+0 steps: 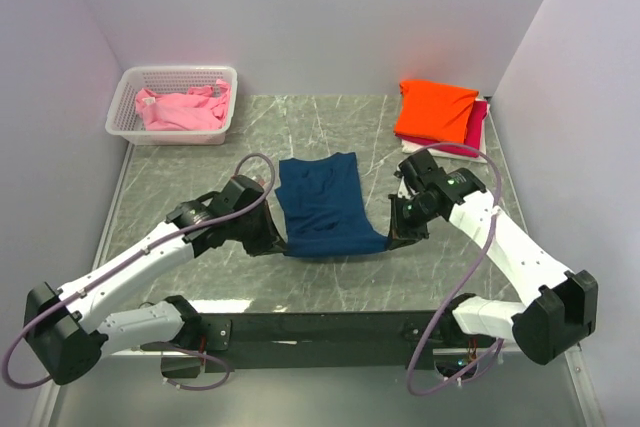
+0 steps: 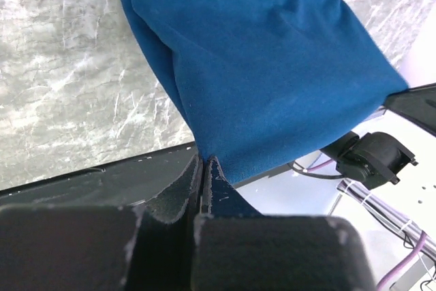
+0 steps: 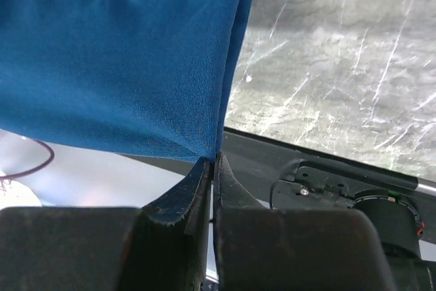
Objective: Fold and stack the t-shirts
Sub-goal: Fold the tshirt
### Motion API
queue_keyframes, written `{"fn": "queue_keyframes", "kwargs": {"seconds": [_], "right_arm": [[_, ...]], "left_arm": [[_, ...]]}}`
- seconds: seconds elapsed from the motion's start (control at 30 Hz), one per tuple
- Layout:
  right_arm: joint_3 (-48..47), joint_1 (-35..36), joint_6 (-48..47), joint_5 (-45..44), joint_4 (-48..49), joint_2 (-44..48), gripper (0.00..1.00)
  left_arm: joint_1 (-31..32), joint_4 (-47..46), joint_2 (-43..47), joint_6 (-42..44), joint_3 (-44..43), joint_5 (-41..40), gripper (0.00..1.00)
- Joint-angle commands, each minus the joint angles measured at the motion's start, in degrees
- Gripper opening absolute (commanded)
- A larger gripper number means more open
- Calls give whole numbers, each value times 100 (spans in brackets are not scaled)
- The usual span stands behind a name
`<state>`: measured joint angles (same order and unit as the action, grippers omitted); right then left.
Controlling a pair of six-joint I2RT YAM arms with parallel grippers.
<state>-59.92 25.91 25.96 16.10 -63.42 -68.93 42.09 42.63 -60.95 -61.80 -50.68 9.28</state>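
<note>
Mostly, what you lose is the grip points themselves: in the top view both sets of fingertips vanish against dark cloth and dark housings, so go by the wrist cameras. Your left fingers (image 2: 211, 180) are pressed together on one near corner of the dark blue t-shirt (image 1: 325, 205), and your right fingers (image 3: 204, 178) are pinching the opposite near corner; the cloth caught inside each pair is hidden. Between the two pairs the near edge runs taut, and from there the shirt reaches away from the fingers onto the surface (image 1: 180, 172). Each wrist view cuts off its far end, and from above you cannot tell sleeves or neckline, only a rough rectangle with soft creases. Close up the fabric is a fine matte knit, puckering into small folds where the fingers bite. The surface is grey-green and stone-patterned with pale veins. Well beyond your right fingers sits a folded stack: an orange t-shirt (image 1: 435, 107) covers most of a magenta t-shirt (image 1: 474, 131), and a white t-shirt (image 1: 470, 154) shows only as a sliver at the bottom. Far beyond your left fingers, a white lattice basket (image 1: 165, 131) holds crumpled pink cloth (image 1: 185, 108), partly screened by its wall, and you cannot count the pieces.
</note>
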Motion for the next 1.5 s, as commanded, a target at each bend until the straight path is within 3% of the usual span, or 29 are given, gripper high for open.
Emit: {"fn": "queue_keyframes", "kwargs": {"seconds": [0.0,0.3,0.83,1.47], "right_arm": [[-431,-33,146,-633,-312,-155,0],[-1469,-60,252,-959,-118,-1008,0],[-3182,-262,279,-1285,-22,-2422,0],[-5389,-517,349,-1346,-153,-4304,0]], "left_arm": [[-16,123,-127,36,-48,-110,0],[-385,-316,-751,423,-451,-216,0],[-1738,-581,-1885,1706,-1392,557,0],[-2696,-756,-3607,2445,-2719,1401,0]]}}
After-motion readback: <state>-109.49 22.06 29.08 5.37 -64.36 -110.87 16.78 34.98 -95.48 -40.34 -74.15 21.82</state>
